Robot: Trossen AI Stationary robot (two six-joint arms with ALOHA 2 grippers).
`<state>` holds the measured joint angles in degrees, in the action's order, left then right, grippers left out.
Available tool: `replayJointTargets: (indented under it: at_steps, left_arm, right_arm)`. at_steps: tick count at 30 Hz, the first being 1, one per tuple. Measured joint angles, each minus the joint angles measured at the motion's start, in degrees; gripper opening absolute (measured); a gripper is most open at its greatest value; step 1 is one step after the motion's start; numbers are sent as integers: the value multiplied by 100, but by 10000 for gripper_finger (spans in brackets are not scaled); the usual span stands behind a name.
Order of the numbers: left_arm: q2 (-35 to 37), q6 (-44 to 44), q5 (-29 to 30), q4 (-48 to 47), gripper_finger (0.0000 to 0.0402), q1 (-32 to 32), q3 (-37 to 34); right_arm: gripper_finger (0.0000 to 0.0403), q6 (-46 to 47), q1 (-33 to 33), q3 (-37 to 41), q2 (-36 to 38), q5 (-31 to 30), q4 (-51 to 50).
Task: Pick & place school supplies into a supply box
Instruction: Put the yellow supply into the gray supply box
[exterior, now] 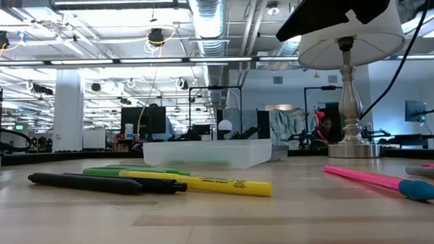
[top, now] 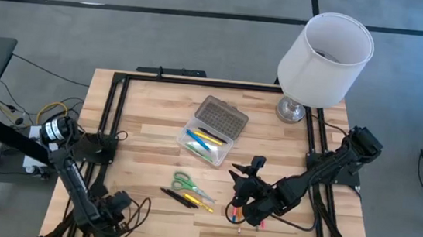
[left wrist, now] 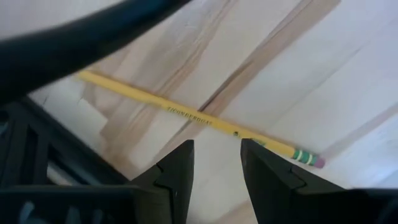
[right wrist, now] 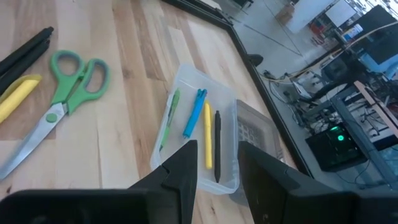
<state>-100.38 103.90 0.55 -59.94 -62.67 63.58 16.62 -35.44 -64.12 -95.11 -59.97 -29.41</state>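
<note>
The clear supply box (top: 208, 136) sits mid-table with its grey dotted lid (top: 221, 117) lying open behind it; blue, yellow, green and black pens (right wrist: 198, 121) lie inside. Green-handled scissors (top: 185, 182) rest flat on the wood, with black pens and a yellow marker (top: 188, 200) just nearer. Pink and orange pens (top: 244, 216) lie under the right arm. My right gripper (top: 236, 174) hovers open and empty between those pens and the box (right wrist: 199, 130). My left gripper (left wrist: 217, 149) is open at the near left corner (top: 120, 201), above a yellow pencil (left wrist: 199, 118).
A white-shaded lamp (top: 323, 51) stands on the far right corner. Black frame rails (top: 115, 109) run along the table's left, right and far sides. Bare wood lies between the box and the left rail. In the low view the pens (exterior: 154, 181) lie in front of the box (exterior: 207, 153).
</note>
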Motion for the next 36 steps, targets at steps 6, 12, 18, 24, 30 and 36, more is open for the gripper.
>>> replayJointTargets:
  at_steps: [6, 12, 18, 24, 30, 36]
  left_arm:
    - [-2, -515, -182, 491, 128, 2, -324]
    - [-2, -575, -439, 967, 128, 2, -661]
    - [32, -905, -159, 1289, 128, 4, -825]
    - [22, -1541, 35, 1292, 128, 125, -830]
    - [13, -2156, 252, 1169, 128, 388, -832]
    - [1, -2580, 552, 1061, 128, 529, -794]
  right_arm:
    - [111, 0, -15, 0, 0, 2, -13]
    - [111, 0, -15, 0, 0, 5, -15]
    - [111, 0, -15, 2, 0, 5, -15]
    - [111, 0, -15, 2, 0, 7, -15]
    - [111, 0, -15, 2, 0, 7, -15]
    - [111, 0, -15, 2, 0, 7, -15]
